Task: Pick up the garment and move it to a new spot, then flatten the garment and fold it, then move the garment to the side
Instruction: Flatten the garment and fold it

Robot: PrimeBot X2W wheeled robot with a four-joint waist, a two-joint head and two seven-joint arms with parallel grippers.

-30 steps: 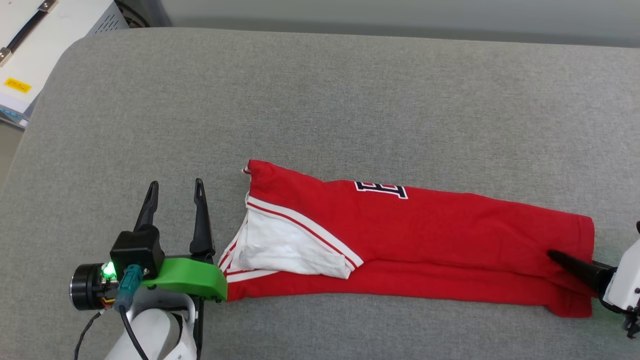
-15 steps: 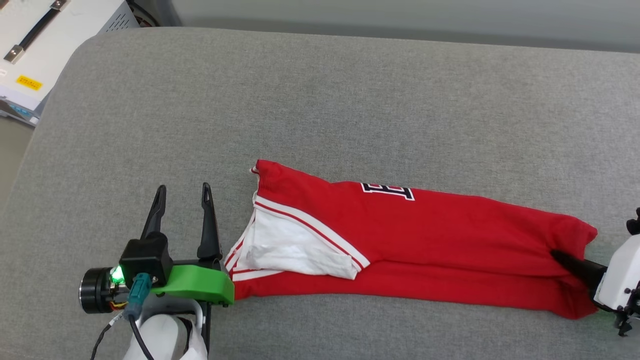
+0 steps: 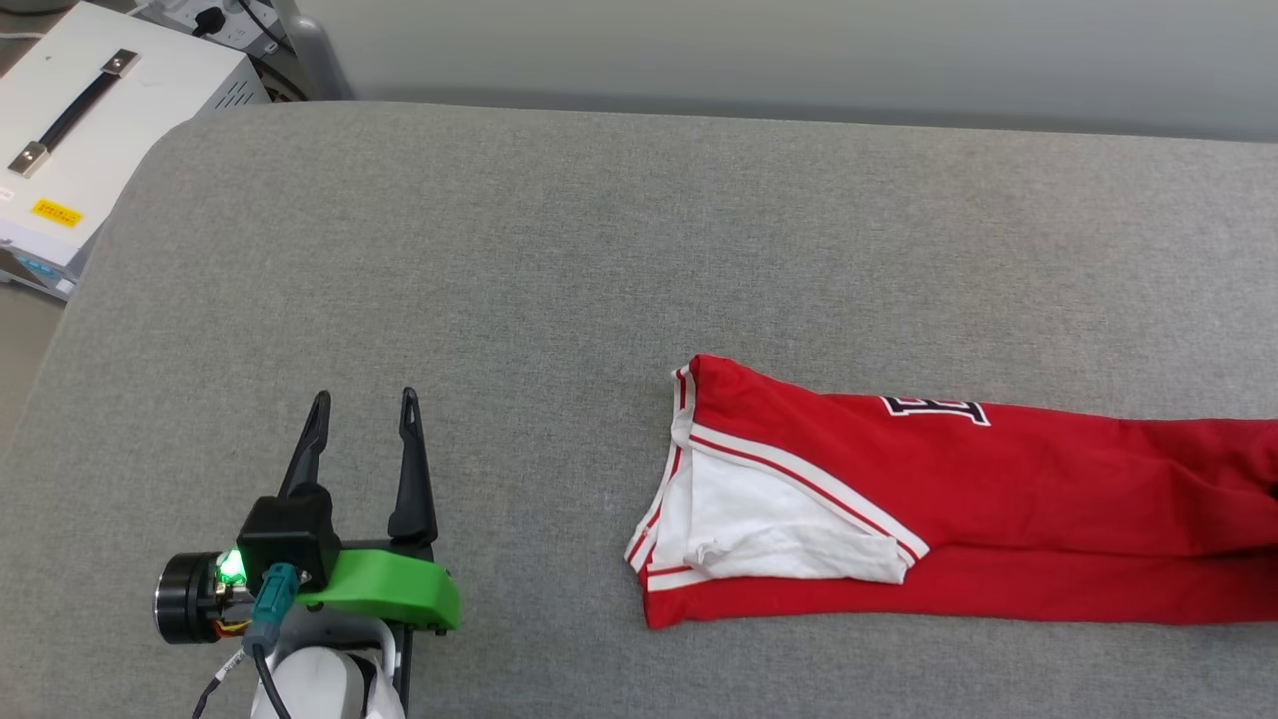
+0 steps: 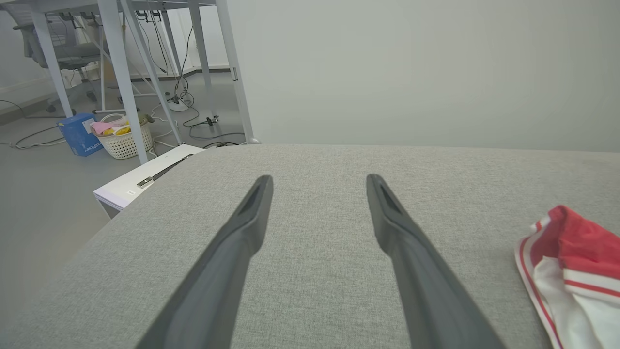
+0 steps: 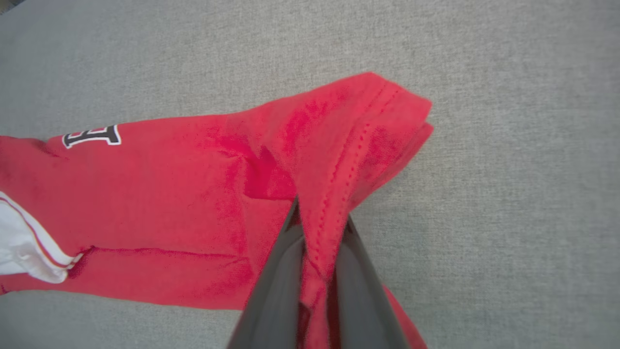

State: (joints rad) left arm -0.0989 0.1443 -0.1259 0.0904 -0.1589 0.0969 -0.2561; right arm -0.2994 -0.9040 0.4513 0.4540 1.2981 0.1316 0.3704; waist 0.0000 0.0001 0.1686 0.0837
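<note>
The garment (image 3: 998, 519), a red jersey folded into a long strip with a white sleeve on top, lies on the grey cushioned surface (image 3: 599, 260) and runs off the head view's right edge. In the right wrist view my right gripper (image 5: 322, 218) is shut on the hem end of the garment (image 5: 193, 194), the red cloth pinched and lifted between the two dark fingers. My left gripper (image 3: 361, 419) stands open over bare cushion, well left of the sleeve end. In the left wrist view its fingers (image 4: 252, 213) are spread, with the garment's sleeve end (image 4: 576, 271) at the far right.
A white box with a black handle (image 3: 90, 120) stands off the cushion's back left corner. The left wrist view shows table legs (image 4: 121, 72), cables, a laundry basket (image 4: 121, 138) and a blue box (image 4: 77, 133) on the floor beyond the edge.
My right gripper has closed on the hem. The garment has slid to the right across the cushion, away from my left gripper, and the head view has shifted somewhat.
</note>
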